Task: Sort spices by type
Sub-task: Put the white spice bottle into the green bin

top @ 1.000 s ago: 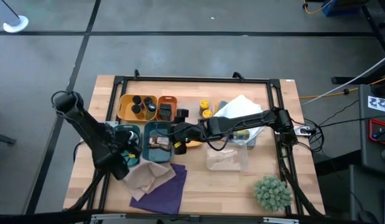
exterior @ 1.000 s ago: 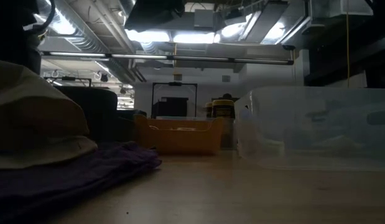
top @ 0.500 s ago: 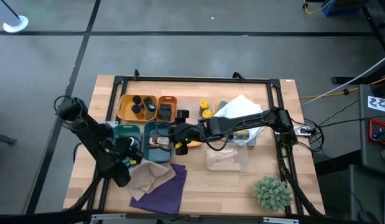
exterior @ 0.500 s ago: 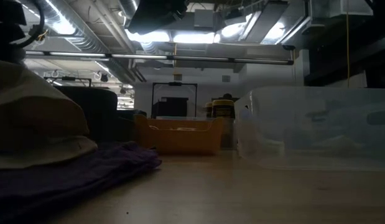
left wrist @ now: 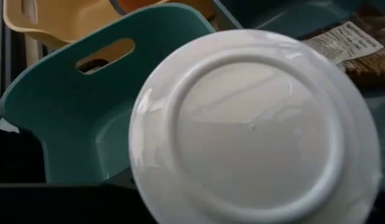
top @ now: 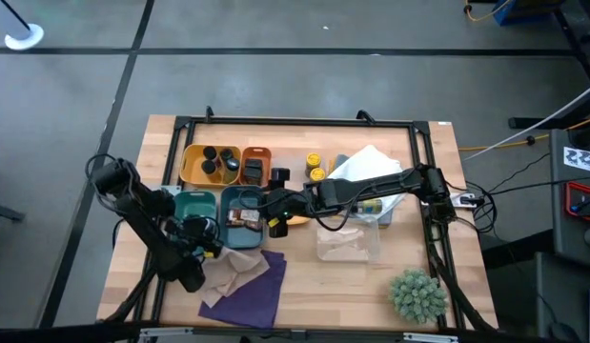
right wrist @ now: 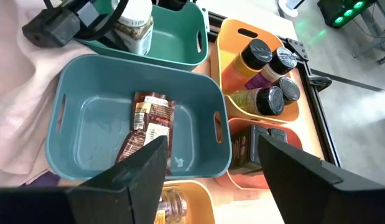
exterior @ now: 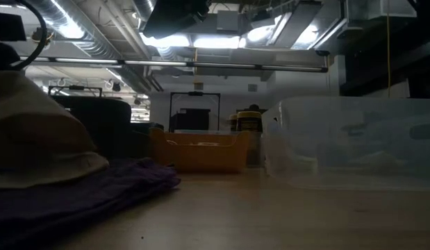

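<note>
- The tabletop [top: 304, 286] is pale wood, matt, with visible planks.
- The teal trays [right wrist: 105, 93] are smooth plastic with a soft sheen.
- The white cap [left wrist: 254, 130] is glossy plastic.
- The purple cloth [top: 247, 295] and beige cloth [top: 223, 272] look soft and matt.
- The packet [right wrist: 145, 127] is shiny printed foil.
- The clear box [exterior: 353, 142] is translucent plastic.

Left wrist view: the round white cap [left wrist: 257, 127] of a jar held in the left gripper fills most of the frame, hiding that gripper's own fingers and much of the teal plastic tray [left wrist: 68, 124] behind it. Low view: a beige cloth [exterior: 34, 132] blocks whatever lies behind it. Right wrist view: the right gripper's dark fingers [right wrist: 127, 180], spread apart, cover part of a small brown-filled jar [right wrist: 170, 205], which is cut off by the frame edge; the labels of the brown spice packets [right wrist: 148, 121] ahead of the fingers are too small to read.
</note>
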